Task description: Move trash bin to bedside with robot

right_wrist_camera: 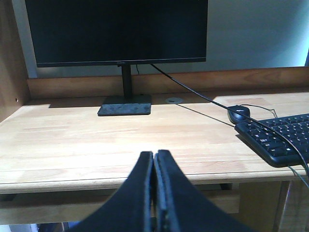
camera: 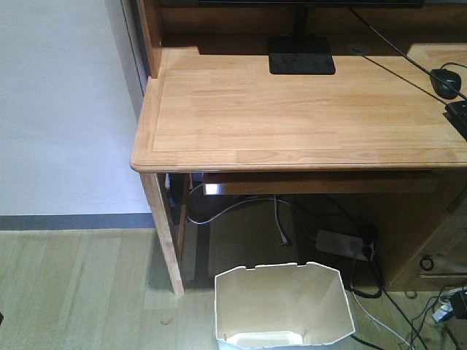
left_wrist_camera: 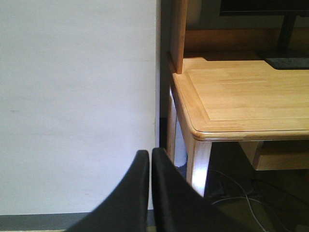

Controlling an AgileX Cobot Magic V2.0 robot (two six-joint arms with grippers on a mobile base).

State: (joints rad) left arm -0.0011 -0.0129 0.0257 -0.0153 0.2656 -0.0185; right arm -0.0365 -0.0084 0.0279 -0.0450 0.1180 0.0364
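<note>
1. Cream plastic trash bin (camera: 277, 299) stands upright on the wood-look floor (camera: 80, 292) at 6 o'clock in the front view, cut off by the bottom edge.
2. Bin sits below the front edge of the light wooden desk (camera: 292, 117), just to the 3 o'clock side of the desk's left leg (camera: 166, 233), apart from it.
3. White power strip (camera: 344, 245) and loose cables lie on the floor under the desk, at 1 o'clock from the bin.
4. On the desk: black monitor stand (camera: 300, 55) at 12 o'clock, mouse (camera: 445, 82) and keyboard (camera: 458, 117) at 3 o'clock.
5. Left gripper (left_wrist_camera: 150, 159): jaws clenched, fingers pressed together, facing the white wall (left_wrist_camera: 72, 96), with the desk corner at its 2 o'clock.
6. Right gripper (right_wrist_camera: 154, 162): jaws clenched, tips touching, level with the desktop edge, monitor (right_wrist_camera: 116, 31) at 12 o'clock.
</note>
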